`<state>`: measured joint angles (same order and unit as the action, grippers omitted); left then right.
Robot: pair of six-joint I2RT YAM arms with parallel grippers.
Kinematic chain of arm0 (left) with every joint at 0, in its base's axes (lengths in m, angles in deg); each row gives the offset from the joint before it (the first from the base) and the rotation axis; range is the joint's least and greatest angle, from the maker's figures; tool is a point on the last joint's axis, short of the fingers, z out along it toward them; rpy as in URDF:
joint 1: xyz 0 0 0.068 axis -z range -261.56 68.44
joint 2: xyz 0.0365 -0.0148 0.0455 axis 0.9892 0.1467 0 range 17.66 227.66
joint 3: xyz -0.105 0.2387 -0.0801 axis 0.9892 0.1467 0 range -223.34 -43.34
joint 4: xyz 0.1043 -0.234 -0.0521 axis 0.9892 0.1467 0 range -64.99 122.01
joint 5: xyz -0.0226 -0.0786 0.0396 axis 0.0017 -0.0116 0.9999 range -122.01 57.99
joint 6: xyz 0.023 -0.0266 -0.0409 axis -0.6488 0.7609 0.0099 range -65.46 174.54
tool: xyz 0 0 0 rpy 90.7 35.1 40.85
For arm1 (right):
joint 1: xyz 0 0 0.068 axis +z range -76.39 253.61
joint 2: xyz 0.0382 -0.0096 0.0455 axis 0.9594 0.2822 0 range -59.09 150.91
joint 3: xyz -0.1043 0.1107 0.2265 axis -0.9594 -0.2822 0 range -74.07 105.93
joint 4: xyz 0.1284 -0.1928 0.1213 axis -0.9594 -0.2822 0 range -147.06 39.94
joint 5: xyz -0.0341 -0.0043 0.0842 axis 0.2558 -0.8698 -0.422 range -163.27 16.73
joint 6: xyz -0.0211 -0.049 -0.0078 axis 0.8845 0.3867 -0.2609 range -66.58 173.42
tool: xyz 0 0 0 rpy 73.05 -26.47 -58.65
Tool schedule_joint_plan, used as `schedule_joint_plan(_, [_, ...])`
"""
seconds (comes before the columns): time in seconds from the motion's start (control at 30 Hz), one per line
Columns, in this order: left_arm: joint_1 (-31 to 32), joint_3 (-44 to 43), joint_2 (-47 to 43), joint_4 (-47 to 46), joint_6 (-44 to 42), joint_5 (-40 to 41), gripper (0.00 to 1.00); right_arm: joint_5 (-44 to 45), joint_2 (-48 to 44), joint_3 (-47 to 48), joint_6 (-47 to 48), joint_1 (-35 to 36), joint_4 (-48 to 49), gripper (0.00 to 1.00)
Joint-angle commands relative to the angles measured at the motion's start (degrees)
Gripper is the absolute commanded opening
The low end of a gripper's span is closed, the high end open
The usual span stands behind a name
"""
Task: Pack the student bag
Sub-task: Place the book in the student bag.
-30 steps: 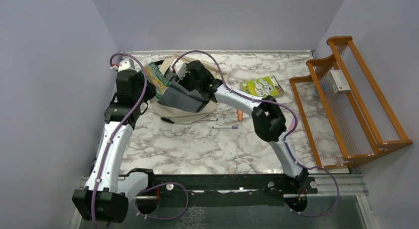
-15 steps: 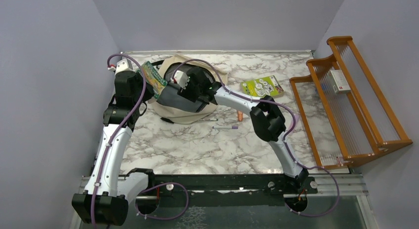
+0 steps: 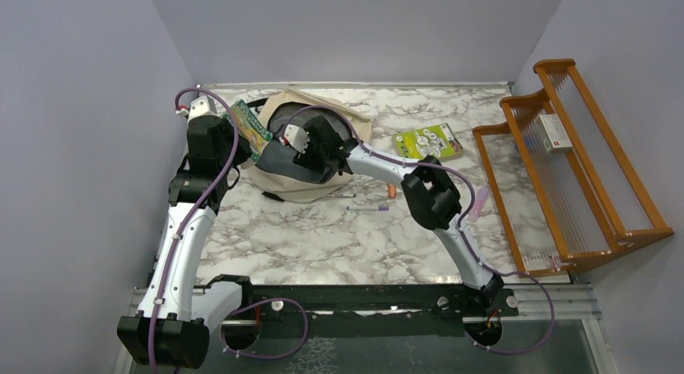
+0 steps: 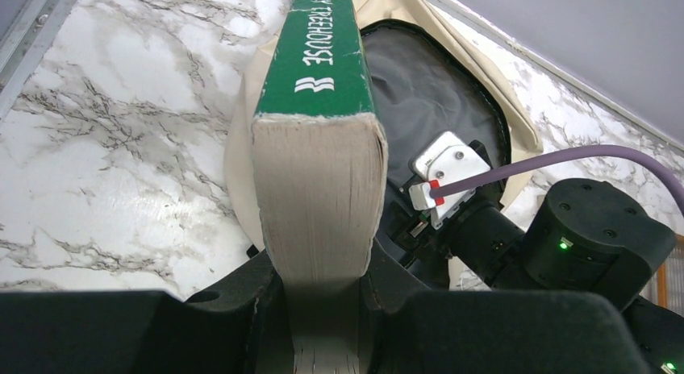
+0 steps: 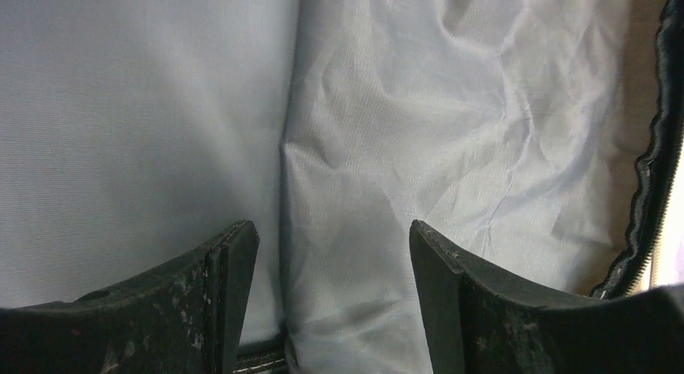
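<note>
Bag [image 3: 300, 189]: far left of bench [image 3: 323, 245], mouth open.
Handling: soft, limp fabric, likely light; best held at the firmer zipper rim.
Left gripper [image 4: 323, 309]: clenched on book [image 4: 319, 172] beside the mouth.
Right gripper [image 5: 331, 245]: released, empty, inside the bag.

Marble table [image 3: 323, 237] carries the student bag [image 3: 302, 189], a green packet [image 3: 427, 140] (flat) and 1 purple pen [image 3: 369, 207].

The right gripper [image 5: 327, 245] sat in the open mouth of the bag [image 3: 306, 187], crowding the way in for the book [image 4: 319, 172] just beside its left rim.
</note>
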<state>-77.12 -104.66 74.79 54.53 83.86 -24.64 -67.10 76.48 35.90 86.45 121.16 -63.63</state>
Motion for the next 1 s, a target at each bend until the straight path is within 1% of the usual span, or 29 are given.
schedule_joint_plan(0.0, [-0.3, -0.5, -1.5, -4.2, -0.5, 1.4, 0.0, 4.5, 1.8, 0.3, 1.4, 0.1, -0.1, 0.74])
schedule_joint_plan(0.23, [-0.3, -0.3, -1.4, -4.4, -0.6, 1.1, 0.0, 11.2, 2.3, -0.6, 2.4, 0.3, 6.2, 0.74])
schedule_joint_plan(0.47, [-0.3, -0.1, -1.4, -4.4, -0.6, 0.9, 0.0, 15.8, 2.4, -2.8, 3.5, 1.0, 14.2, 0.69])
schedule_joint_plan(0.57, [-0.3, 0.0, -1.4, -4.4, -0.7, 0.9, 0.0, 15.6, 1.9, -4.0, 3.7, 1.4, 16.4, 0.65])
schedule_joint_plan(0.63, [-0.3, 0.0, -1.4, -4.5, -0.8, 0.9, 0.0, 13.8, 1.9, -4.2, 4.2, 1.5, 15.8, 0.64])
schedule_joint_plan(0.77, [-0.3, 0.2, -1.4, -4.6, -0.8, 0.9, 0.0, 14.2, 4.3, -3.2, 7.2, 1.8, 14.4, 0.68])
schedule_joint_plan(0.97, [-0.3, 0.2, -1.7, -4.5, -1.4, 0.9, 0.0, 18.3, 7.4, -3.7, 12.1, 1.9, 16.9, 0.69])
